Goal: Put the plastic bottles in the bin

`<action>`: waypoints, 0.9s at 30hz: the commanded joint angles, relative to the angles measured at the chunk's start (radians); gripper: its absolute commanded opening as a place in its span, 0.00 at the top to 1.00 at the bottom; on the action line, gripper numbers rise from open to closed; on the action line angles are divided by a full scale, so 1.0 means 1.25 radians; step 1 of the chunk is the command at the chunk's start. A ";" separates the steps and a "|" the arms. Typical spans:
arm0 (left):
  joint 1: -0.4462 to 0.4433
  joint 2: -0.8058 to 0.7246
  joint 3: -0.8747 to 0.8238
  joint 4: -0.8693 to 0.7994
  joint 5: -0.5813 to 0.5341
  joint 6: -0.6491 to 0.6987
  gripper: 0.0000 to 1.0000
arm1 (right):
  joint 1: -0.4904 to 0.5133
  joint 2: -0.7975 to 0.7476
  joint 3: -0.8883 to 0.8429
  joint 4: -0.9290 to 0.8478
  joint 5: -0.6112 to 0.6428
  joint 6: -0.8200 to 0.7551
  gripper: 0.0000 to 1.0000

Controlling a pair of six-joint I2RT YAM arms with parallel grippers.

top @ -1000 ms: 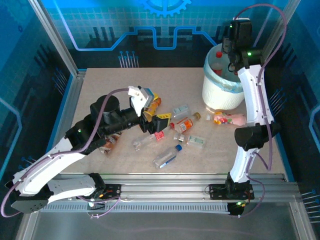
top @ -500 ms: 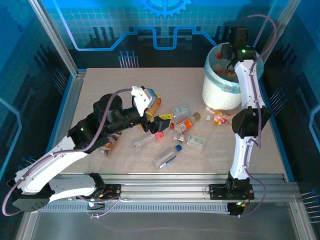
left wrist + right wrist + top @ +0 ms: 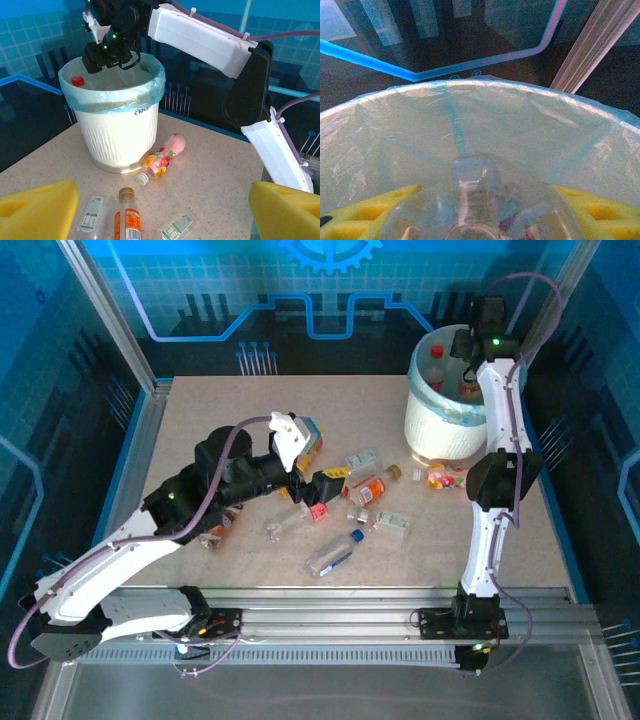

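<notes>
Top view: the right gripper (image 3: 468, 355) hangs over the bin (image 3: 440, 430), its fingers hard to make out. It has sunk lower since a moment ago. Loose bottles (image 3: 372, 487) lie scattered mid-table.

Left wrist view: the left gripper (image 3: 162, 210) gapes wide and empty, its pads cut off.

Right wrist view: yellow pads (image 3: 600, 212) clamp a clear bottle (image 3: 480, 200). Its long axis points away into the bag (image 3: 470, 115), and its near end is cut off.

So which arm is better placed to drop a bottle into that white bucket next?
Right. The right gripper hangs over the white bucket lined with a blue bag, a clear plastic bottle clamped between its yellow fingers. The left gripper is open, above the bottles scattered on the table.
</notes>
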 commanded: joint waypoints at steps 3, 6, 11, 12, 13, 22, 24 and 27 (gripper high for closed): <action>-0.003 -0.014 -0.019 0.039 -0.009 0.010 0.10 | 0.015 0.008 0.065 -0.028 0.010 0.002 0.41; -0.003 -0.016 -0.027 0.044 -0.006 0.002 0.10 | -0.001 0.030 0.085 -0.059 0.019 0.002 0.40; -0.003 -0.018 -0.038 0.048 -0.011 0.005 0.11 | -0.021 0.052 0.040 -0.081 -0.003 0.007 0.36; -0.003 -0.016 -0.039 0.049 -0.011 0.004 0.11 | -0.023 0.052 0.024 -0.082 -0.011 0.013 0.35; -0.003 -0.015 -0.039 0.050 -0.009 0.003 0.10 | -0.023 0.052 0.011 -0.079 -0.017 0.015 0.34; -0.003 -0.002 -0.040 0.052 -0.006 -0.013 0.10 | -0.025 0.087 -0.001 -0.073 -0.078 0.031 0.25; -0.003 -0.004 -0.038 0.050 -0.010 -0.013 0.11 | -0.025 0.080 0.030 -0.090 -0.096 0.038 0.20; -0.003 -0.009 -0.031 0.050 -0.028 -0.017 0.10 | -0.024 0.035 0.066 -0.098 -0.117 0.051 0.15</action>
